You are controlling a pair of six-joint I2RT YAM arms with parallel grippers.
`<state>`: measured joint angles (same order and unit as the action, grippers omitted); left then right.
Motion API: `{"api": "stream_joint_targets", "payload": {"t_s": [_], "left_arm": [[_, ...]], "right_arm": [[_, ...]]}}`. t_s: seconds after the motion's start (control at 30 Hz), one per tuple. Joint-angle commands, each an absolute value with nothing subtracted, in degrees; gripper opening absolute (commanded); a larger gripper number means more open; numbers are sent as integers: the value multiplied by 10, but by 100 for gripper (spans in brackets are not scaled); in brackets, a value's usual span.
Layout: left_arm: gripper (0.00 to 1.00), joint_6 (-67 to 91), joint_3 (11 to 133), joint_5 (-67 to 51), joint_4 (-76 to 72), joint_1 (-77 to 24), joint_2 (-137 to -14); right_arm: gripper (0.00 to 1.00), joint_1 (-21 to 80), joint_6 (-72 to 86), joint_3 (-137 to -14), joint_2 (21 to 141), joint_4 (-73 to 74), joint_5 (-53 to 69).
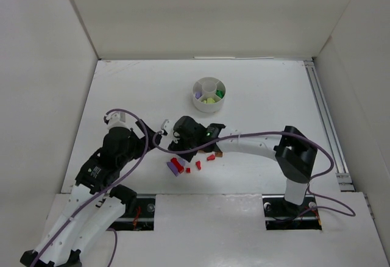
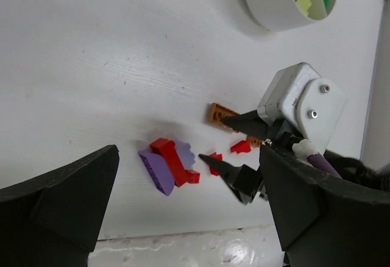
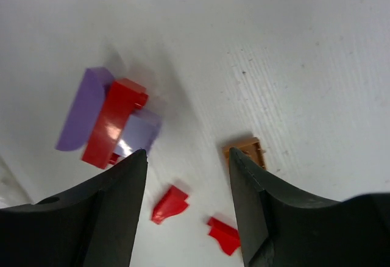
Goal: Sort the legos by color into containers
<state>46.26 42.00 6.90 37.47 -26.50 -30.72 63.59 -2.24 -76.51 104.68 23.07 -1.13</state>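
Loose legos lie near the table's front: a purple brick (image 1: 173, 169), a long red brick (image 1: 178, 163) and small red pieces (image 1: 211, 156). My right gripper (image 1: 194, 153) hangs open just above them. In the right wrist view it (image 3: 189, 154) straddles a small red piece (image 3: 170, 204), with another red piece (image 3: 223, 234) and an orange-brown plate (image 3: 247, 151) by its right finger. My left gripper (image 1: 153, 134) is open and empty, left of the pile. The white round dish (image 1: 198, 102) stands behind and holds green and lime-yellow bricks.
White walls enclose the table on three sides. A metal rail (image 1: 323, 121) runs along the right edge. A purple cable (image 1: 152, 142) loops between the two arms. The dish also shows in the left wrist view (image 2: 268, 11).
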Motion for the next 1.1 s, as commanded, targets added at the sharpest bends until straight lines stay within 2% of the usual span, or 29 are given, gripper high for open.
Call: {"api": "stream_joint_targets", "payload": {"t_s": [0.0,0.2,0.6,1.07], "left_arm": [[100,458,418,59,327,-262,-303],[100,458,418,66,327,-262,-303],[100,497,461,162,374,-262,-295],[100,497,472,184,385,-262,-317]], "right_arm": [[61,644,-227,-765,1056,214,50],[61,644,-296,-792,1083,262,61],[61,644,-301,-696,1044,224,104],[61,644,-339,-745,1094,200,88]]}}
